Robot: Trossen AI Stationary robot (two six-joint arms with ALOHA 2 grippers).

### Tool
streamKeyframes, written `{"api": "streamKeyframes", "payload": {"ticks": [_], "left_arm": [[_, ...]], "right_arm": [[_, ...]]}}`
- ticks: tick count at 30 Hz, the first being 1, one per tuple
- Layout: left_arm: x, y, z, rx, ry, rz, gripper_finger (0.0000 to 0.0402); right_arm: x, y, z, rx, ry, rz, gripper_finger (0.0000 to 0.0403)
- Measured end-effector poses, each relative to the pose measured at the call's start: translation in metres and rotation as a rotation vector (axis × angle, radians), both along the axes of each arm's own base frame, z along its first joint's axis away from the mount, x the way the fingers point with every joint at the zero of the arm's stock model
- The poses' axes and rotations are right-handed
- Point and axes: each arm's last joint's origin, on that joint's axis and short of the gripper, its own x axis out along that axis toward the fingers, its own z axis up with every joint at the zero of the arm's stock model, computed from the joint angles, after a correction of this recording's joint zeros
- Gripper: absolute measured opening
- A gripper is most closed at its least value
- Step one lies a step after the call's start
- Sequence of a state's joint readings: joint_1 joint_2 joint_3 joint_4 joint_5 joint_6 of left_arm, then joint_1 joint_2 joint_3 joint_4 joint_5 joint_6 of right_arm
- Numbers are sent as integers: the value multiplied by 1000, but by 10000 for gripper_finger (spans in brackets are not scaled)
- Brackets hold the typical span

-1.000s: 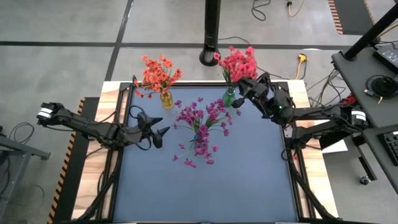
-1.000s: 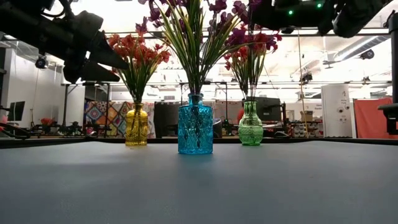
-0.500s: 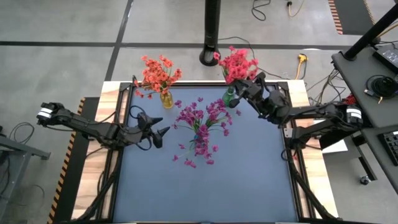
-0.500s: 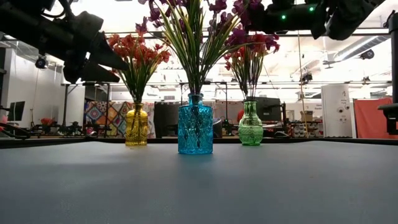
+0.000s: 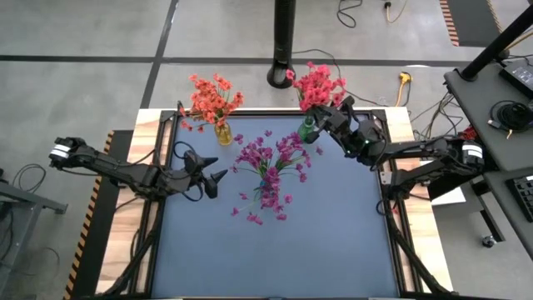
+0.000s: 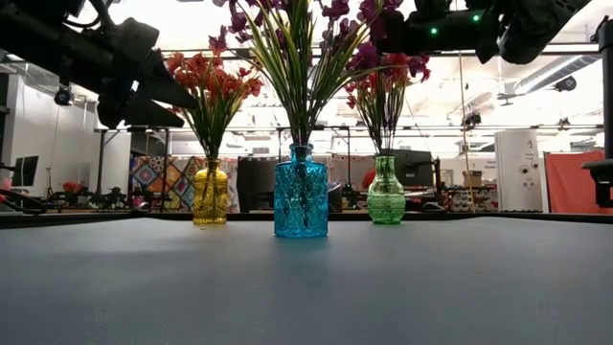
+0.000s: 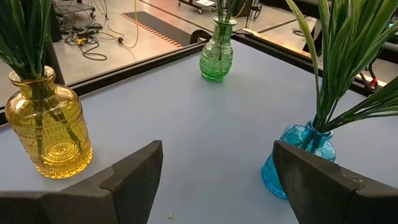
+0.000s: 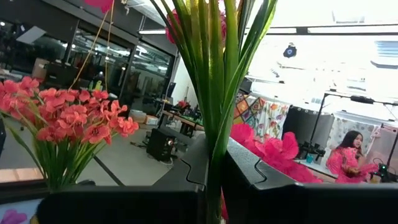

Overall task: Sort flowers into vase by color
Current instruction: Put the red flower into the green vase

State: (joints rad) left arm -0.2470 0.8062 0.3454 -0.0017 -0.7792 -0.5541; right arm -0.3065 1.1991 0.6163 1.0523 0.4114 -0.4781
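Our right gripper (image 5: 326,122) clenches upright pink flowers (image 5: 318,83) directly over the green vase (image 6: 386,192).
Left gripper (image 5: 218,167) waits released, well apart.

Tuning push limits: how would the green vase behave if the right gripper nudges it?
The green vase looks like glass, so probably rigid and fragile. Its narrow neck and tall red-pink flowers suggest it is top-heavy and apt to tip. The right gripper is shut on the stems.
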Motion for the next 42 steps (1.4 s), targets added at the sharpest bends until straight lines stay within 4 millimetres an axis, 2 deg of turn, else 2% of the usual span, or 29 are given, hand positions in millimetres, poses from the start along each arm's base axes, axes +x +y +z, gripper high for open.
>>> {"api": "streamKeyframes", "payload": {"ticks": [42], "left_arm": [[0,0,0,-1,2,-2,287]], "right_arm": [[3,-3,-9,47,56,-60,18]]}}
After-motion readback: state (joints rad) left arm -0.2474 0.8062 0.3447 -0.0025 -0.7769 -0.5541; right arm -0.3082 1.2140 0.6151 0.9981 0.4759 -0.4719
